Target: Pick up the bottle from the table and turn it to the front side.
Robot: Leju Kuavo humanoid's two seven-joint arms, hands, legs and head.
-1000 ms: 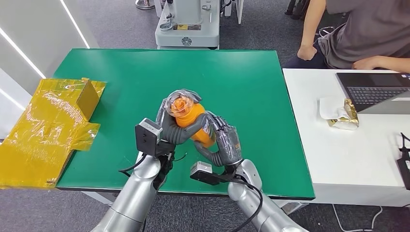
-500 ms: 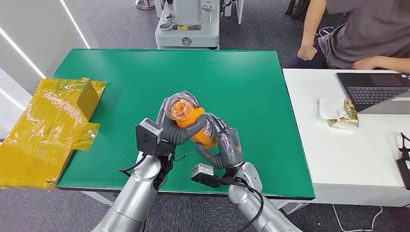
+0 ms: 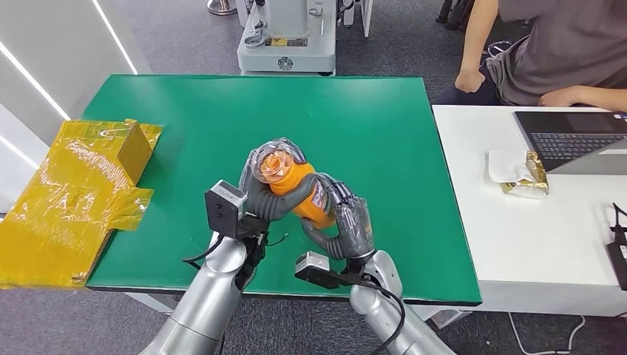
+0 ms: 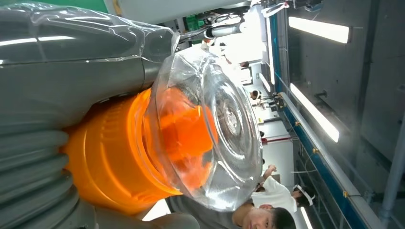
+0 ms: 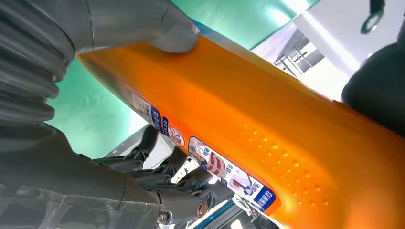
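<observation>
Orange bottle [image 3: 299,191] is lifted above the green table [image 3: 384,133], tilted, clear cap [image 4: 210,129] toward the camera. Left hand [image 3: 260,194] grips the cap end; right hand [image 3: 341,216] grips the lower body, label [image 5: 210,167] by its fingers [image 5: 157,164]. Risk — the smooth plastic could slip while turning between two grips, or the hands twist against each other and drop it.
</observation>
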